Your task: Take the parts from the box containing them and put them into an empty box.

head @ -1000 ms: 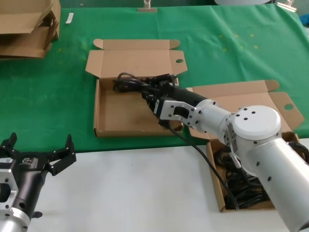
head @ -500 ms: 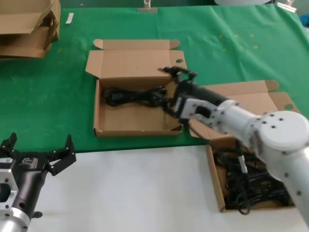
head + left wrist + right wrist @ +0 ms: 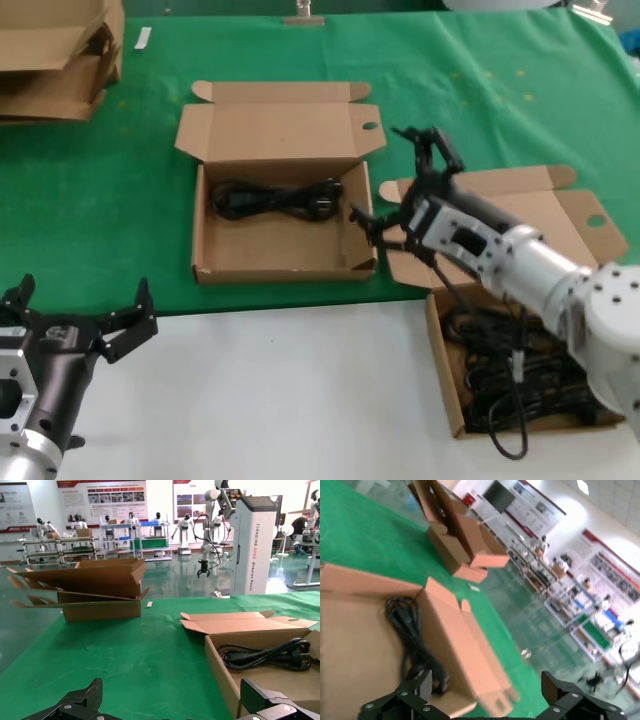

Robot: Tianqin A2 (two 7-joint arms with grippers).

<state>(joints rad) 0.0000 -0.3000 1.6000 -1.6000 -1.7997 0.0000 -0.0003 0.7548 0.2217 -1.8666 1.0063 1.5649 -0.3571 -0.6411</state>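
A shallow brown cardboard box (image 3: 205, 225) lies open in the middle of the green mat. One coiled black power cord (image 3: 275, 197) lies along its back. A second open box (image 3: 447, 400) at the right front holds several black cords (image 3: 500, 365). My right gripper (image 3: 400, 183) is open and empty, raised above the gap between the two boxes, by the middle box's right wall. Its wrist view shows the cord (image 3: 407, 630) in the middle box (image 3: 465, 645). My left gripper (image 3: 85, 292) is open and parked at the front left. Its wrist view shows the same cord (image 3: 265, 655) and box (image 3: 220, 665).
A stack of open cardboard boxes (image 3: 55, 60) sits at the far left back, also in the left wrist view (image 3: 95, 587). Both boxes' lids (image 3: 280, 125) stand open toward the back. The white table front (image 3: 280, 390) lies between my arms.
My right gripper let go of the cord in the middle box, then drew back to the right and up, open. The cord now lies along the box's back. The left arm has not moved.
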